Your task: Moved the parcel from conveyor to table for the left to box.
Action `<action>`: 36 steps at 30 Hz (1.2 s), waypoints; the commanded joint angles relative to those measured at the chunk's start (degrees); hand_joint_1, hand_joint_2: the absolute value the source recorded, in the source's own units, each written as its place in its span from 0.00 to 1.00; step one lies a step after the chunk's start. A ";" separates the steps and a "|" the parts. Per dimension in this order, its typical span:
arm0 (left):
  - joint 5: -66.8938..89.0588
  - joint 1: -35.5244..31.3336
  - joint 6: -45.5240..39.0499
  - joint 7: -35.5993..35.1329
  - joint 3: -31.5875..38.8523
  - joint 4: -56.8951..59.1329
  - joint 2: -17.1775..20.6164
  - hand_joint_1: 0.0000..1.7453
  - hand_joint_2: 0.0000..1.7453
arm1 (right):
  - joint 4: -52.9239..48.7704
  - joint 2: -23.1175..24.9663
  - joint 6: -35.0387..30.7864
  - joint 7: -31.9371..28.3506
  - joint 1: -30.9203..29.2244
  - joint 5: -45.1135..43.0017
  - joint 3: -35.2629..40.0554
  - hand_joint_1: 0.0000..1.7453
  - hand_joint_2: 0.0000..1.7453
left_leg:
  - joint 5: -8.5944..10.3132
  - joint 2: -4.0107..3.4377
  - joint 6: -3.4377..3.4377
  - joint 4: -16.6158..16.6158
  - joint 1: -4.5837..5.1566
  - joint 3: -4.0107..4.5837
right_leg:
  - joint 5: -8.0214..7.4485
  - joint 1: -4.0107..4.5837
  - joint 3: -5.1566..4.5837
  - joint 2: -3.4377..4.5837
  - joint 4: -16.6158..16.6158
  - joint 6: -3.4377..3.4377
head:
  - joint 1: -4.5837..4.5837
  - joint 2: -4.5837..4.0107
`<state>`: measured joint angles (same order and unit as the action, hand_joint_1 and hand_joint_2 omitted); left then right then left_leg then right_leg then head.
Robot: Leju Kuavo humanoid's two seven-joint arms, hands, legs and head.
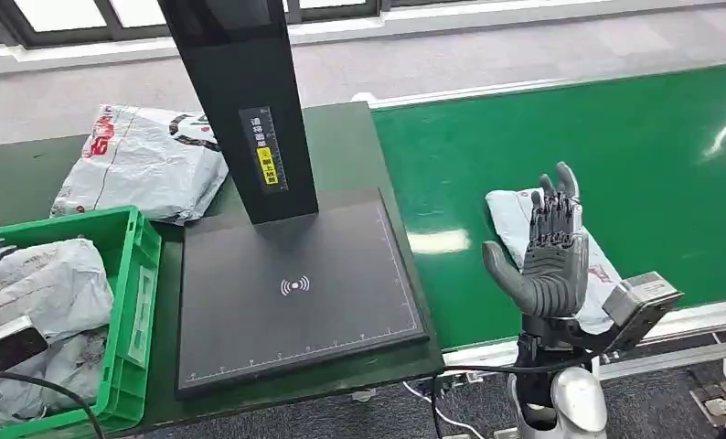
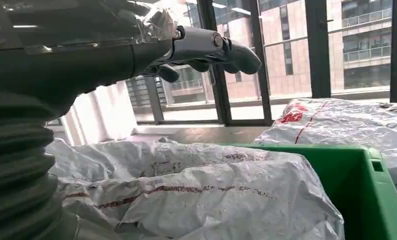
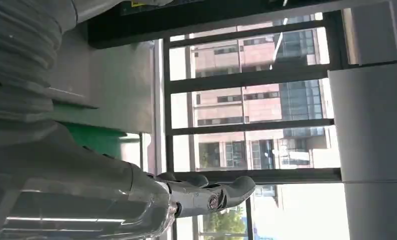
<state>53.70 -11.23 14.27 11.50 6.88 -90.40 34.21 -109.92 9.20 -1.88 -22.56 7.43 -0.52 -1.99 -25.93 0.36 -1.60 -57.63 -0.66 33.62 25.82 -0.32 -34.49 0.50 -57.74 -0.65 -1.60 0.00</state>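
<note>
We see our right hand raised upright over the near edge of the green conveyor, palm turned toward the left, fingers pointing up and close together with the thumb out to the side, holding nothing. Directly behind it, on the belt, lies the parcel, a pale grey poly bag close to the conveyor's near rail; the hand stands in front of it and hides much of it, and we cannot tell whether they touch. The belt stretches wide and bare to the right and far side of the parcel. Left of the conveyor sits the dark green table, its right edge running just beside the belt's left edge. A black scanner pad covers the table's near middle, with its black post rising at the far side; a narrow strip of table shows between the pad and the conveyor. A second grey bag lies on the far left of the table. The green box sits at the near left corner, just short of the pad's left edge, already filled with crumpled grey bags. Our left hand hovers over those bags in the box, its fingers loosely extended and gripping nothing.
</note>
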 commanded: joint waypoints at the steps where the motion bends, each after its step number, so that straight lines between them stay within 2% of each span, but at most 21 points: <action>1: -0.07 -2.33 0.25 -0.10 1.71 1.44 -4.20 0.00 1.00 | 2.98 -1.54 -0.13 0.13 -0.75 -0.23 0.29 0.00 1.00 | 0.02 0.07 0.08 0.15 0.00 -0.19 | 0.00 0.01 0.24 -0.13 0.18 0.05 | 0.00 0.00; 3: -0.07 -2.33 0.25 -0.10 1.71 1.44 -4.20 0.00 1.00 | 2.98 -1.54 -0.13 0.13 -0.75 -0.23 0.29 0.00 1.00 | 0.03 0.08 0.10 0.17 -0.01 -0.20 | -0.01 0.03 0.27 -0.16 0.22 0.06 | 0.00 0.00; 5: -5.66 -3.96 -0.14 2.94 2.14 1.72 -5.58 0.00 1.00 | 2.90 -1.28 -0.13 0.13 -0.83 -0.18 0.05 0.00 1.00 | 0.06 0.08 0.12 0.27 0.02 -0.28 | -0.02 0.00 0.34 -0.18 0.29 0.08 | 0.00 0.00; 8: -19.04 -9.15 2.65 6.25 1.90 3.34 -9.85 0.00 1.00 | 2.65 -0.99 0.23 0.74 -0.75 0.68 -0.42 0.00 1.00 | 0.09 0.27 0.14 0.22 -0.02 -0.20 | -0.03 0.04 0.36 -0.37 0.30 0.10 | 0.00 0.00; 12: -37.94 -11.72 5.23 5.79 2.47 4.16 -15.03 0.00 1.00 | 4.77 -1.64 -0.42 2.26 -1.61 4.14 -1.25 0.00 1.00 | 0.11 0.42 0.10 0.12 0.01 -0.10 | 0.00 0.01 0.27 -0.49 0.18 0.08 | 0.00 0.00; 16: -64.71 -7.21 7.01 3.52 6.04 2.16 -20.77 0.00 1.00 | 11.95 -4.50 -1.96 7.01 -7.62 13.11 -1.89 0.00 1.00 | 0.07 0.05 0.11 0.21 0.07 -0.27 | -0.11 -0.05 0.35 -0.12 0.26 0.08 | 0.00 0.00; 17: -68.07 -6.11 7.32 3.69 5.77 1.51 -21.59 0.00 1.00 | 13.60 -5.10 -2.25 7.62 -9.57 14.22 -2.36 0.00 1.00 | 0.10 0.02 0.15 0.29 0.08 -0.32 | -0.16 -0.06 0.42 -0.11 0.37 0.11 | 0.00 0.00; 20: -75.75 -4.28 4.35 4.76 4.69 -0.37 -27.52 0.00 1.00 | 19.74 -8.00 -3.99 11.62 -16.86 20.12 -3.65 0.00 1.00 | 0.09 -0.12 0.14 0.24 0.14 -0.32 | -0.18 -0.14 0.34 0.09 0.29 0.14 | 0.00 0.00; 22: -76.73 -0.96 2.93 6.64 1.63 -3.34 -31.49 0.00 1.00 | 22.58 -10.08 -4.70 14.21 -19.56 24.68 -4.71 0.00 1.00 | 0.07 -0.02 0.13 0.14 0.21 -0.26 | -0.13 -0.22 0.27 -0.01 0.17 0.13 | 0.00 0.00; 24: -73.45 4.29 1.07 10.47 -1.93 -7.34 -34.13 0.00 1.00 | 23.82 -11.57 -5.26 16.04 -19.62 29.49 -5.40 0.00 1.00 | 0.11 0.04 0.21 0.24 0.18 -0.35 | -0.20 -0.17 0.45 -0.11 0.39 0.19 | 0.00 0.00; 25: -62.43 6.87 -2.53 11.83 -6.73 -8.20 -34.72 0.00 1.00 | 29.82 -16.26 -4.83 24.89 -22.08 39.88 -3.55 0.00 1.00 | 0.07 0.05 0.18 0.15 0.19 -0.30 | -0.14 -0.19 0.37 -0.08 0.26 0.18 | 0.00 0.00; 27: -60.53 7.36 -4.66 14.69 -11.54 -5.25 -35.32 0.00 1.00 | 42.04 -18.97 -5.46 22.05 -28.06 41.31 -4.39 0.00 1.00 | 0.11 0.00 0.31 0.34 0.26 -0.51 | -0.23 -0.25 0.62 -0.07 0.57 0.30 | 0.00 0.00; 29: -59.75 7.07 -6.87 16.27 -13.45 -3.63 -35.28 0.00 1.00 | 48.78 -20.34 -5.33 21.73 -30.83 43.44 -4.58 0.00 1.00 | 0.04 -0.06 0.30 0.19 0.28 -0.43 | -0.21 -0.26 0.53 -0.01 0.43 0.27 | 0.00 0.00; 33: -61.33 8.50 -6.84 15.26 -14.10 -2.51 -36.23 0.00 1.00 | 53.77 -23.97 -4.93 22.65 -31.13 45.40 -5.13 0.00 1.00 | -0.01 0.12 0.38 0.03 0.43 -0.25 | -0.14 -0.31 0.36 -0.14 0.25 0.34 | 0.00 0.00; 35: -65.58 10.35 -5.23 15.44 -13.07 -1.67 -38.25 0.00 1.00 | 57.37 -27.16 -4.77 25.65 -31.27 47.93 -4.64 0.00 1.00 | -0.03 0.15 0.47 0.01 0.44 -0.22 | -0.14 -0.31 0.37 -0.20 0.21 0.38 | 0.02 0.00; 36: -66.11 11.16 -4.03 15.54 -13.88 -0.24 -38.76 0.00 1.00 | 59.89 -28.86 -4.72 24.82 -31.43 48.08 -4.51 0.00 1.00 | -0.02 0.20 0.50 0.08 0.46 -0.26 | -0.14 -0.34 0.43 -0.30 0.28 0.40 | 0.00 0.00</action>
<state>-7.15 -3.92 7.74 27.10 -2.32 -96.32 0.76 -72.07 -9.82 -7.17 0.22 -18.45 44.70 -5.03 -25.99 0.44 -1.16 -57.75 -0.22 33.61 25.68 -0.65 -34.39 0.38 -57.69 -0.30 -1.60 0.00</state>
